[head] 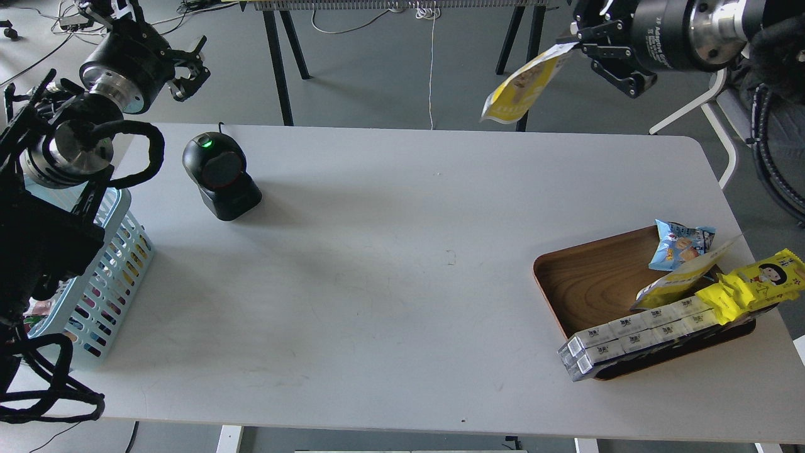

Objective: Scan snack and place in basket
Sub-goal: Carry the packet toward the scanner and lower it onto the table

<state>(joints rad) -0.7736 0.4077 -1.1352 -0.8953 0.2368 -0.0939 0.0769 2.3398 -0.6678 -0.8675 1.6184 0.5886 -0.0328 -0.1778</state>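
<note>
My right gripper (588,39) is shut on the top edge of the snack (519,88), a yellow-and-white pouch that hangs tilted high above the table's far right edge. The black scanner (220,175) with a green light stands at the far left of the table. The light blue basket (107,267) sits at the left edge, partly hidden by my left arm. My left gripper (188,66) is open and empty, held high beyond the table's far left corner, above and left of the scanner.
A brown wooden tray (582,286) at the right holds a small blue packet (679,245), another yellow-and-white pouch (682,277), a bright yellow pack with a cartoon girl (751,286) and white boxes (629,340). A chair (723,82) stands at the far right.
</note>
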